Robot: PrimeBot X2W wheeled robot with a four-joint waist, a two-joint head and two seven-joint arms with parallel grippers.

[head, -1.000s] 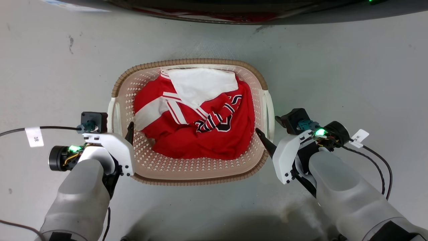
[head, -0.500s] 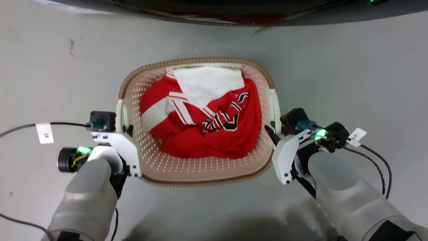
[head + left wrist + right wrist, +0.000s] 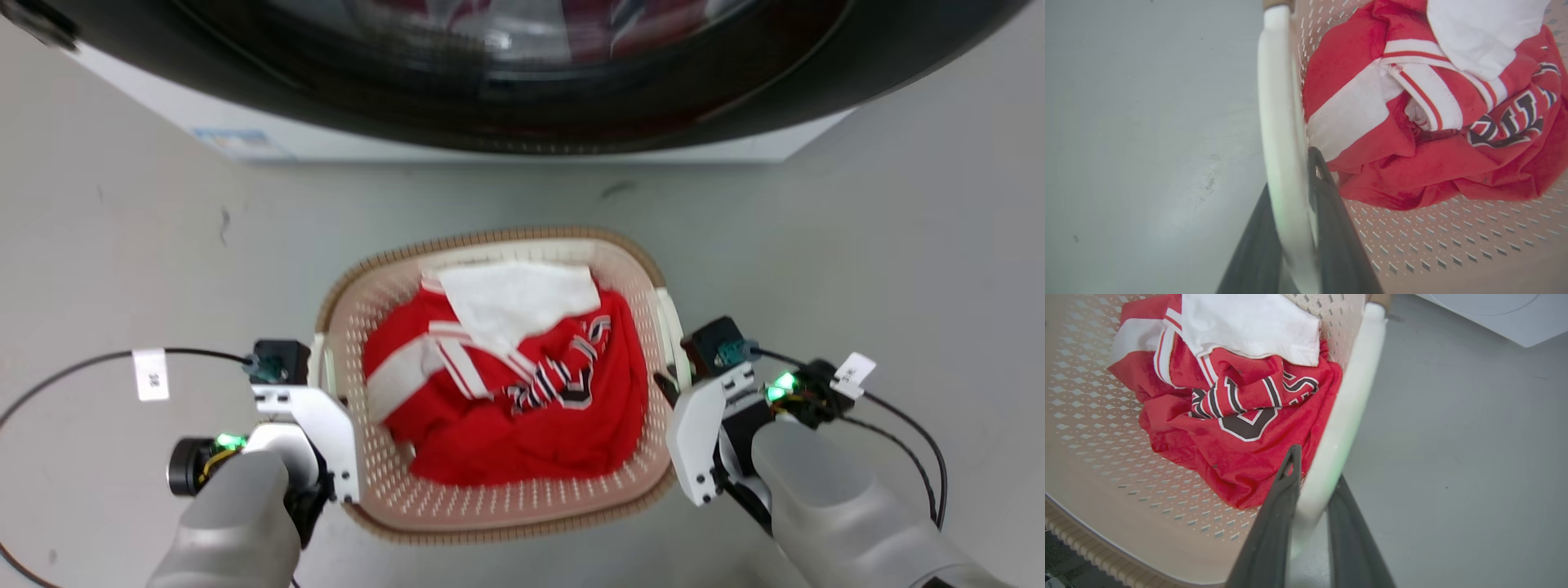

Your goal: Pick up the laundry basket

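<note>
Lift step: raise both arms together, level & at approx. equal rate, so the laundry basket (image 3: 498, 514) does not tilt or slide in the grip. Left gripper (image 3: 1290, 171) is clamped on the white left handle (image 3: 1278, 102), right gripper (image 3: 1316, 465) on the right handle (image 3: 1355, 375), w/ one finger inside, one outside ea. Basket lies between the grippers, near the washing machine (image 3: 522, 82).

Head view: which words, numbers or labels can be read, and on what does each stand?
No text reads surely.
Left cable tag: two characters, too blurred.
Right cable tag: marks too small.
Red jersey in the laundry basket: big black letters, folded, unreadable.
Washing machine sticker: blurred.
</note>
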